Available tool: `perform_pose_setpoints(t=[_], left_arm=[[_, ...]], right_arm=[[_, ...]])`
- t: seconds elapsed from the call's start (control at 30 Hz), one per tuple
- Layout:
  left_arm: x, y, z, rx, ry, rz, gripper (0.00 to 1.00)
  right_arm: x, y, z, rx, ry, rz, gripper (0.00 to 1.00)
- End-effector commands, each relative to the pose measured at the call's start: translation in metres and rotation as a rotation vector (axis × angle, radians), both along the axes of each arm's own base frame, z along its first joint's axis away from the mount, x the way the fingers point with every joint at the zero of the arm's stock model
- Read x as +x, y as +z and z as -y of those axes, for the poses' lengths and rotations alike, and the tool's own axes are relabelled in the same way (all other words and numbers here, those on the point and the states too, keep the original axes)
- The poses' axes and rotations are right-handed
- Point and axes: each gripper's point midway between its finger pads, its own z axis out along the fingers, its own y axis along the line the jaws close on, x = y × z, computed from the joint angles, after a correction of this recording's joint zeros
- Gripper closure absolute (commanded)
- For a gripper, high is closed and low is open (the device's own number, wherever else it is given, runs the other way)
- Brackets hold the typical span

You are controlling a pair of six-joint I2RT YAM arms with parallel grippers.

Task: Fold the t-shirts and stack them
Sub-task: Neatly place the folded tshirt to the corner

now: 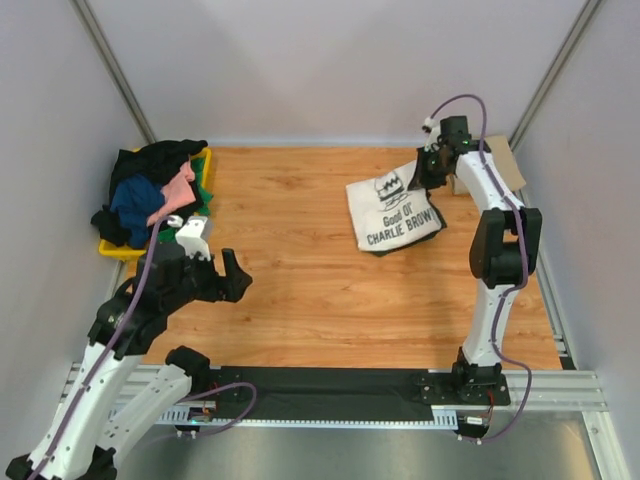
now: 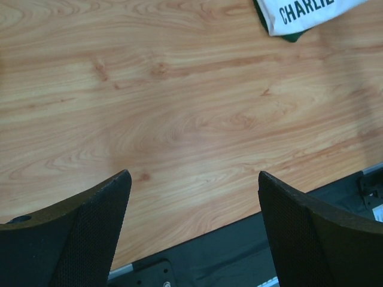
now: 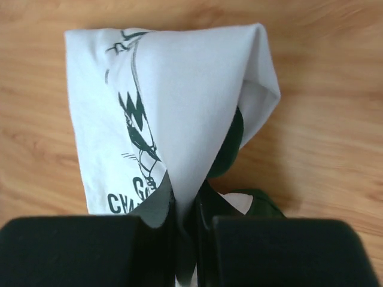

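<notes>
And here we are in a robotics lab, a closed test cell by the look of it. Plain pale grey panel walls (image 1: pixel 330 70) box in three sides, with slim aluminium corner posts (image 1: pixel 112 70) running up them. The working surface is a wood-grain desk (image 1: pixel 300 270), and at its near edge a black base plate (image 1: pixel 330 382) sits on a slotted aluminium rail (image 1: pixel 560 390). Bolted there are a white-and-black jointed left arm (image 1: pixel 130 330) and its twin right arm (image 1: pixel 497 250), with purple cables (image 1: pixel 465 97) looping off them. Props on show: a yellow plastic tray (image 1: pixel 118 250) carrying a heap of t-shirts (image 1: pixel 150 190), one cream printed t-shirt (image 1: pixel 395 210) out on the boards, and a brown cardboard box (image 1: pixel 505 165) in the far right corner.
</notes>
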Motion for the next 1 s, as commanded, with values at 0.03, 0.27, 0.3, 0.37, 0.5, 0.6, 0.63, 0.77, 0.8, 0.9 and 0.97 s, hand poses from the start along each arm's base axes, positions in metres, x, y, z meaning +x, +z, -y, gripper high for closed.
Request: perform_pose_setpoints(t=[0.03, 0.27, 0.3, 0.37, 0.5, 0.6, 0.63, 0.77, 0.8, 0.9, 0.97], left_arm=[[-0.004, 0.002, -0.010, -0.021, 0.041, 0.080, 0.06], [-0.005, 0.009, -0.015, -0.028, 0.061, 0.130, 0.08], [-0.005, 0.008, -0.015, -0.026, 0.061, 0.126, 0.09], [-0.004, 0.005, -0.014, -0.018, 0.059, 0.109, 0.09], [-0.001, 0.003, -0.018, 0.001, 0.080, 0.101, 0.09], [0.000, 0.002, -0.017, 0.005, 0.079, 0.095, 0.10], [0.001, 0.001, -0.017, 0.007, 0.077, 0.092, 0.10], [0.001, 0.000, -0.017, 0.010, 0.081, 0.085, 0.10], [0.002, 0.000, -0.016, 0.010, 0.079, 0.082, 0.10], [0.002, -0.002, -0.016, 0.014, 0.077, 0.072, 0.11], [0.002, -0.002, -0.015, 0.014, 0.071, 0.070, 0.11]], right_arm=[[0.032, 0.054, 0.064, -0.193, -0.082, 0.136, 1.00], [0.081, 0.119, 0.118, -0.338, -0.120, 0.348, 1.00], [0.085, 0.126, 0.126, -0.366, -0.131, 0.367, 1.00], [0.092, 0.139, 0.139, -0.403, -0.146, 0.408, 1.00], [0.102, 0.150, 0.155, -0.425, -0.166, 0.455, 1.00], [0.106, 0.158, 0.164, -0.445, -0.175, 0.484, 1.00], [0.108, 0.162, 0.166, -0.452, -0.178, 0.498, 1.00], [0.113, 0.172, 0.181, -0.478, -0.193, 0.538, 1.00], [0.113, 0.175, 0.186, -0.479, -0.196, 0.547, 1.00], [0.117, 0.177, 0.199, -0.487, -0.210, 0.566, 1.00], [0.121, 0.175, 0.204, -0.486, -0.214, 0.575, 1.00]])
